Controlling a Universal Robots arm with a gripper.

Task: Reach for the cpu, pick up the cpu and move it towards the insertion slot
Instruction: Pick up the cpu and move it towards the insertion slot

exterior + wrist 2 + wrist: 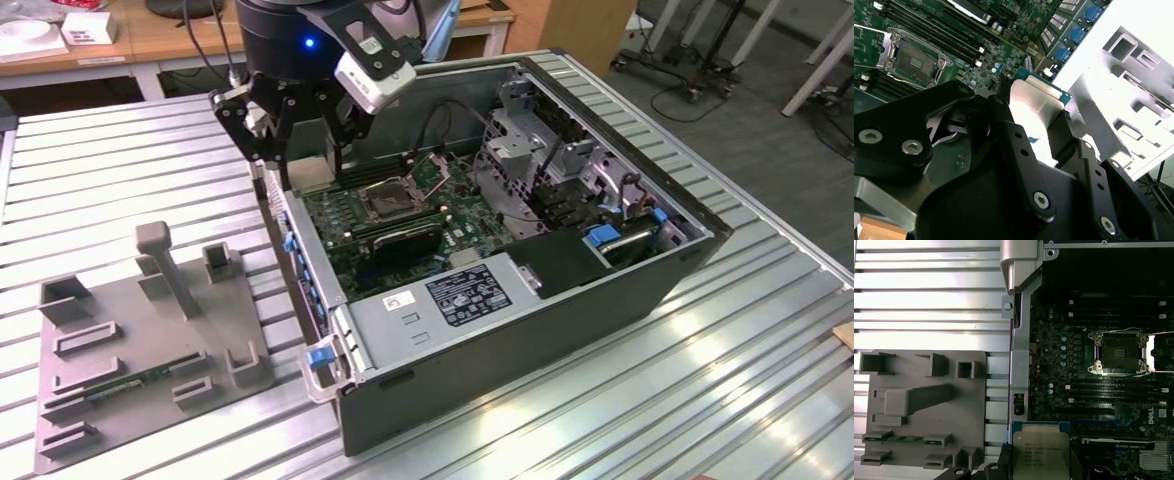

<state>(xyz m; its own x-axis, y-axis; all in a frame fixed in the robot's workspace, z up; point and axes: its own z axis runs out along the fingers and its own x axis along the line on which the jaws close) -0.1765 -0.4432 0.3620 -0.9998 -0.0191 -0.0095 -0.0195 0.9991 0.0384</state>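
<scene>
We hold the cpu (1036, 107) clamped between narrow fingers (1066, 132) above the case (534, 300) edge, apart from the slot (1118, 352); a thin edge grip could let it tilt, slip onto the board.

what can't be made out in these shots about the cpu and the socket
- CPU: in the second wrist view the gripper covers its lower part and both gripped edges.
- CPU in the first wrist view: cut off by the picture's edge.
- Insertion slot: its contacts are too small to check in both wrist views.
- Exterior view: the CPU is too small to see exactly how it is held.
</scene>
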